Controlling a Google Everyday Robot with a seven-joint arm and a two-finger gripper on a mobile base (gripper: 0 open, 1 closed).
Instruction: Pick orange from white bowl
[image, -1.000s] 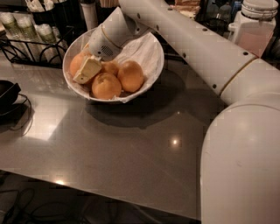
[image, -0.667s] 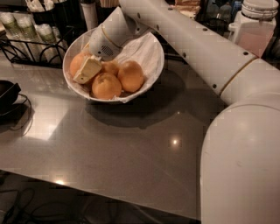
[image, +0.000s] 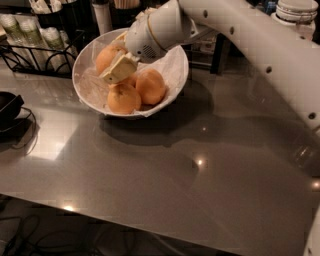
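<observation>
The white bowl, lined with crinkled white paper, stands at the back left of the grey table. Three oranges show in it clearly. My gripper reaches into the bowl from the upper right. Its beige finger lies against the right side of the orange at the bowl's back left, and the gripper is shut on it; the other finger is hidden behind the orange. Two more oranges, one at the front and one at the right, lie below the gripper.
A black wire rack with jars stands at the back left. A black object with a cable lies at the left edge. A white-lidded jar stands at the back right. My arm spans the upper right.
My gripper has moved up and to the right inside the bowl. The back-left orange has moved with it and sits higher than before. The other oranges have not moved.
</observation>
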